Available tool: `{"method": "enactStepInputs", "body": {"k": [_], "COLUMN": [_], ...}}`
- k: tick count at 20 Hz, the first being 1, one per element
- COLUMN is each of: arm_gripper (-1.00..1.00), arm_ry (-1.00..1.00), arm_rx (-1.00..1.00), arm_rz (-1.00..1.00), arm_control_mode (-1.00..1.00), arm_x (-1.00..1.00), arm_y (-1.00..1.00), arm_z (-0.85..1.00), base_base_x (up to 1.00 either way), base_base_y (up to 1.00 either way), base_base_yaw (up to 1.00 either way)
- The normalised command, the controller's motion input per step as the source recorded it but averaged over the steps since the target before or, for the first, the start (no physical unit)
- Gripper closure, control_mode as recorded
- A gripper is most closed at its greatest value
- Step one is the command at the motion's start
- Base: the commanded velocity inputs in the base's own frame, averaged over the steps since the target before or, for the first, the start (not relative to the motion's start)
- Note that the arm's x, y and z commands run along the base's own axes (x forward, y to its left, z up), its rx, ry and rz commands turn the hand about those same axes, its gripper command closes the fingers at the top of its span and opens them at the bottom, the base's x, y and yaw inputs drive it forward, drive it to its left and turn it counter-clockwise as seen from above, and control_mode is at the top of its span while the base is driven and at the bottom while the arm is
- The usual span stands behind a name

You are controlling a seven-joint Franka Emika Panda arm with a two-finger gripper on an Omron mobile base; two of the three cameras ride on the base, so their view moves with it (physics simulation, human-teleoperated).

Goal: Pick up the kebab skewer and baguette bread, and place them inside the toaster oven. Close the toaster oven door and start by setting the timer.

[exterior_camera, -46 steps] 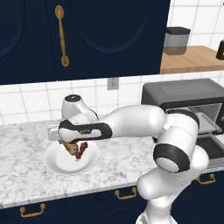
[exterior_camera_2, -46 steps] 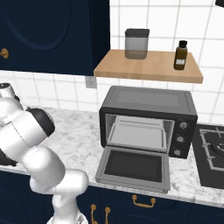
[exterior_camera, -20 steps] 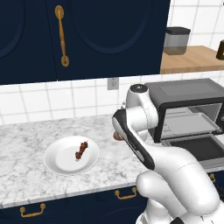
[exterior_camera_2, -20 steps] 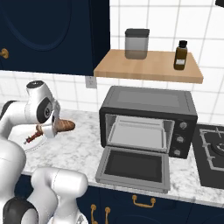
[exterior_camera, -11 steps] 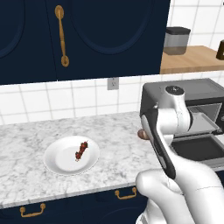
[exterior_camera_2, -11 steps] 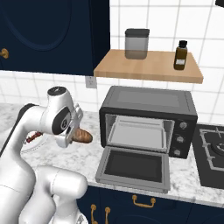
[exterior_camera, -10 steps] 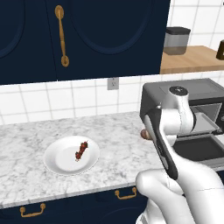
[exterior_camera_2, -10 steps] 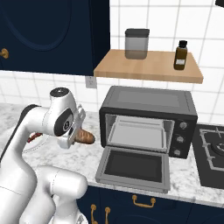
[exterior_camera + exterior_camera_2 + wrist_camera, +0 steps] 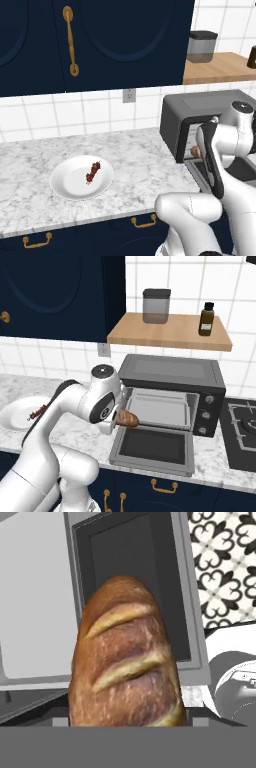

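End effector (image 9: 119, 418) | spread wide, gripping baguette bread (image 9: 127, 417) | over lowered toaster oven door (image 9: 152, 447)

Crusty matt baguette bread (image 9: 127, 662); dark glossy-glass toaster oven door (image 9: 152, 446); veined marble counter (image 9: 130, 165)

The baguette's (image 9: 127, 657) lower end is hidden behind the grey gripper band at the hand view's bottom edge. In the left base view the arm covers most of the oven (image 9: 190, 112) front.

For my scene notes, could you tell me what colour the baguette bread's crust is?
The baguette bread is golden-brown with paler slashes, clearest in the hand view.
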Motion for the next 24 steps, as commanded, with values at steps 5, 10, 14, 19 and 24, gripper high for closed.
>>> {"method": "enactStepInputs", "body": {"k": [5,10,14,19,24], "arm_gripper": [1.00,1.00,1.00,1.00,1.00], "arm_ry": [0.01,-0.02,-0.04,-0.07,-0.03], "arm_rx": [0.00,0.00,0.01,0.02,0.00], "arm_rz": [0.01,0.07,0.03,0.00,0.00], "arm_control_mode": [-1.00,-1.00,-1.00,-1.00,-1.00], "arm_x": [0.35,0.48,0.47,0.40,0.20], "arm_y": [-0.89,-0.47,-0.54,-0.38,-0.03], "arm_z": [0.02,0.00,0.00,-0.07,-0.16], "base_base_x": [0.00,0.00,0.00,0.00,0.00], "base_base_y": [0.00,0.00,0.00,0.00,0.00], "base_base_yaw": [0.00,0.00,0.00,0.00,0.00]}}
